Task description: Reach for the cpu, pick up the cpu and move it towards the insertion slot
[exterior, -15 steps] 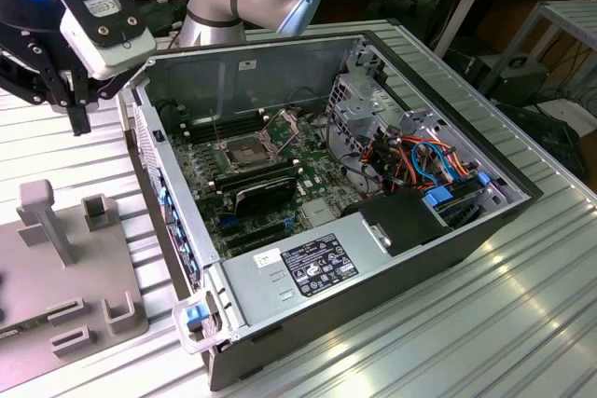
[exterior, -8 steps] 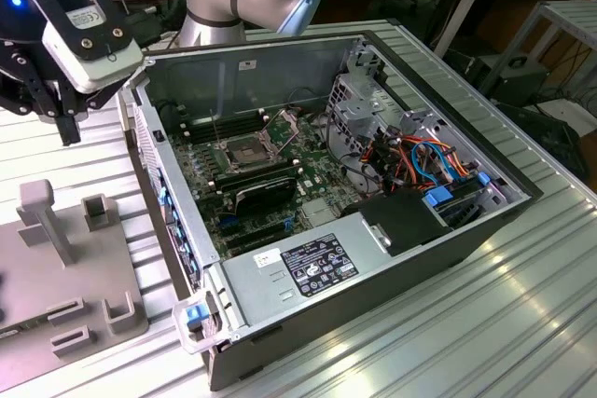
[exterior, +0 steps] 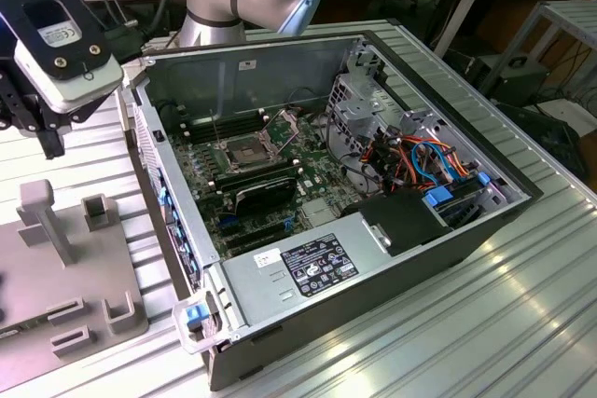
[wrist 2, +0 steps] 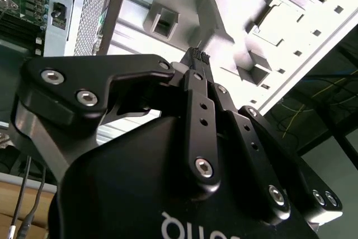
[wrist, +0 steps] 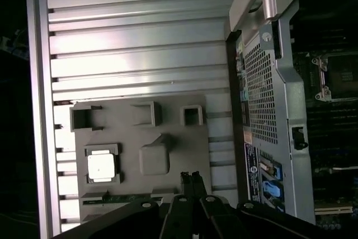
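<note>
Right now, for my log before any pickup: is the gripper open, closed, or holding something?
Gripper: closed, holding nothing; the cpu lies apart from it in a recess of the grey tray.

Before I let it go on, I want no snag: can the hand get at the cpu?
Probably yes. The cpu lies uncovered in its pocket on the grey fixture. The hand hangs above the fixture, off to the cpu's side, shut, so it would need to open first.

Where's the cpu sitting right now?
In the first wrist view, the pale silver square cpu lies in a square recess of the grey fixture plate, beside the open computer case.
</note>
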Controlling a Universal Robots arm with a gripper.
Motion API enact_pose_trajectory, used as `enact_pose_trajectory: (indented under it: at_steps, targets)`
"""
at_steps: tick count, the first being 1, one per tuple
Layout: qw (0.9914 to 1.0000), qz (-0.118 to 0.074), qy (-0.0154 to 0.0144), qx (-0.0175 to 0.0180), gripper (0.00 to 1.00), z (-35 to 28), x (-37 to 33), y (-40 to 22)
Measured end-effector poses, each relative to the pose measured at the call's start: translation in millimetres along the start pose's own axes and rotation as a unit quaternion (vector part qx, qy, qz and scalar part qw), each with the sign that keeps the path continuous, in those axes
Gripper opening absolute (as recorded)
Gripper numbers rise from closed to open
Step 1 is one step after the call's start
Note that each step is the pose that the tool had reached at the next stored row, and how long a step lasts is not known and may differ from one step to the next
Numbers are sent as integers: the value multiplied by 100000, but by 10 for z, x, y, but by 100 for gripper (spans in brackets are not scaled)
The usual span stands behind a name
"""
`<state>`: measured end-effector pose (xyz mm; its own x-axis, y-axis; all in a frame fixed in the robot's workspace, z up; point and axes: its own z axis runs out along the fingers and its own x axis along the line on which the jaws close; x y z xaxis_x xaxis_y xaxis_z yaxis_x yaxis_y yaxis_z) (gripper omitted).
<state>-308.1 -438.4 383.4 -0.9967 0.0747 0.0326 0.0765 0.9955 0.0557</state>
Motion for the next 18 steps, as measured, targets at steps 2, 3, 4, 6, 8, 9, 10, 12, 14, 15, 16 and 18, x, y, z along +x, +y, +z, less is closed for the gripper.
enact_pose_trajectory:
  at_steps: [2,3,4,6,8,9,10,12,14,15,16,18]
  targets:
    - [100000,5,4,-52,11,2,23,-17]
    - [100000,12,3,-77,11,3,37,-24]
    - [100000,10,1,-95,11,3,49,-32]
    - [100000,3,6,-134,11,5,79,-50]
    - [100000,-1,11,-171,11,6,112,-68]
    - [100000,0,17,-193,11,9,137,-83]
    - [100000,-3,17,-229,11,15,185,-108]
    - [100000,-5,20,-260,11,21,240,-129]
    - [100000,-8,19,-285,11,28,307,-143]
    - [100000,-7,15,-302,11,34,349,-147]
    - [100000,-5,16,-314,11,39,388,-150]
    - [99999,-2,23,-335,11,53,477,-158]
